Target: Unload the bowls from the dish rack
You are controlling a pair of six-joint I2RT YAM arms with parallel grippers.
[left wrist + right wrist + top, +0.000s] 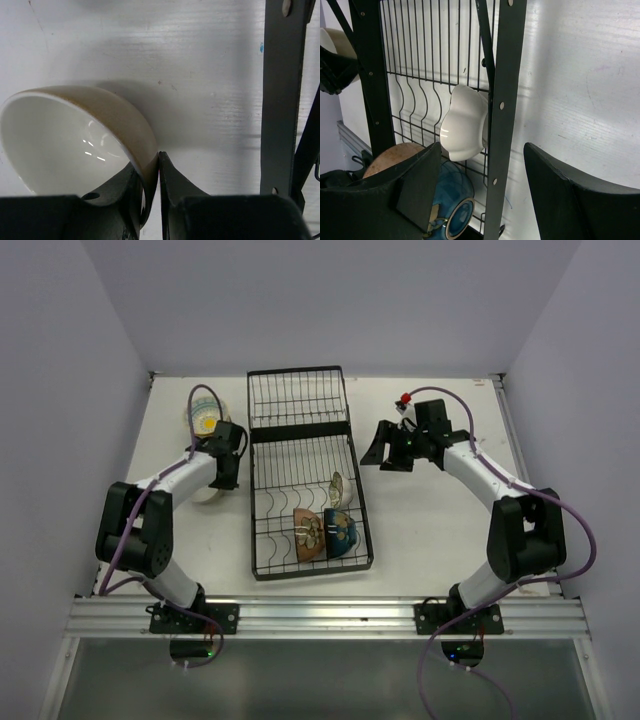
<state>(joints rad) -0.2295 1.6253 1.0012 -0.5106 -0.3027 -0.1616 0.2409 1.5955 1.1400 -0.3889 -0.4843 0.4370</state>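
Note:
The black wire dish rack lies in the middle of the table. In its near section stand a white bowl, a brown bowl and a blue bowl. Left of the rack, my left gripper is shut on the rim of a tan bowl with a white inside. In the left wrist view the gripper pinches that bowl's wall, tilted over the table. My right gripper hangs open just right of the rack; its wrist view shows the gripper empty, beside the rack rail, white bowl and blue bowl.
A pale bowl with a yellow pattern sits at the back left of the table. The rack's side rail runs close to the right of my left gripper. Walls enclose the table on three sides.

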